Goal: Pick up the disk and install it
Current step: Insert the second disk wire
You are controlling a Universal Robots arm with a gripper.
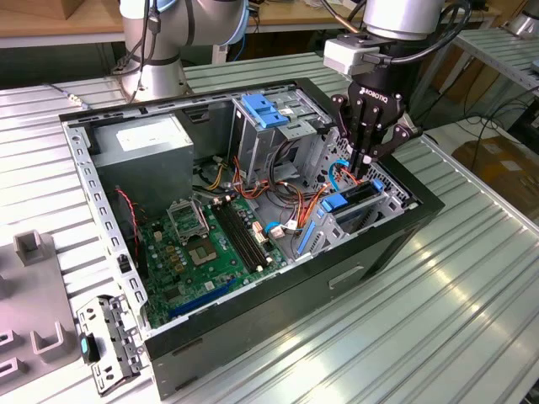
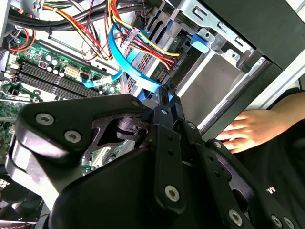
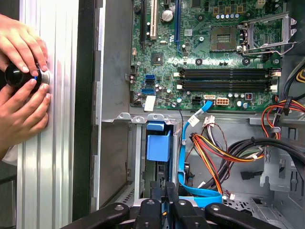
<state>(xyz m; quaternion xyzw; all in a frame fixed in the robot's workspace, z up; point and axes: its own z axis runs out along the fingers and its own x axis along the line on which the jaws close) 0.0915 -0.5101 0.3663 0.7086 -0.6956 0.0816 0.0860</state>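
**Cable end held by the drive bay**

The open computer case [image 1: 253,210] lies on the ribbed table [image 1: 472,278]. At its right end the gripper [image 1: 364,172] is closed on the blue cable's end, by the drive cage [image 1: 370,220]. Install step; pressing straight down seems needed.

My arm reaches down from twelve o'clock in the exterior view, wrist vertical, my gripper [image 1: 364,164] pointing straight down at about two o'clock from the frame's centre. My black fingers [image 1: 360,126] are drawn close together, tips nearly parallel. In the second wrist view my gripper [image 2: 162,102] narrows to a tight point, linkages folded inward. In the first wrist view my fingertips [image 3: 164,188] sit at six o'clock, side by side, barely a gap showing between them.
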